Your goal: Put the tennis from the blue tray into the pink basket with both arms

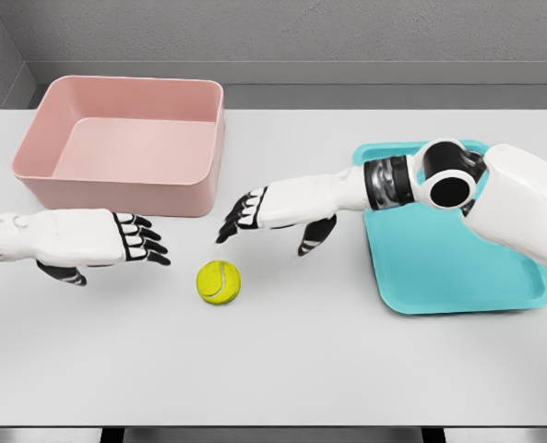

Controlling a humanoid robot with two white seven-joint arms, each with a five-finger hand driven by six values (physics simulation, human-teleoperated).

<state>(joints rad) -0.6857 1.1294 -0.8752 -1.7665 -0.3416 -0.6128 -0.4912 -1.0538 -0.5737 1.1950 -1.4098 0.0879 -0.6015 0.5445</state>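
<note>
words: none to read
numbers: none to read
ball (pixel 219 281): no name on it
basket (pixel 116 189) and tray (pixel 457 300): no labels

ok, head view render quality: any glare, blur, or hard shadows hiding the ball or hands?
Head view: even, diffuse light, no glare on the table. Sharp throughout, no blur. Only soft, faint shadows lie under the tennis ball, left hand and right hand. Pink basket and blue tray read cleanly; the right arm hides part of the tray.
</note>
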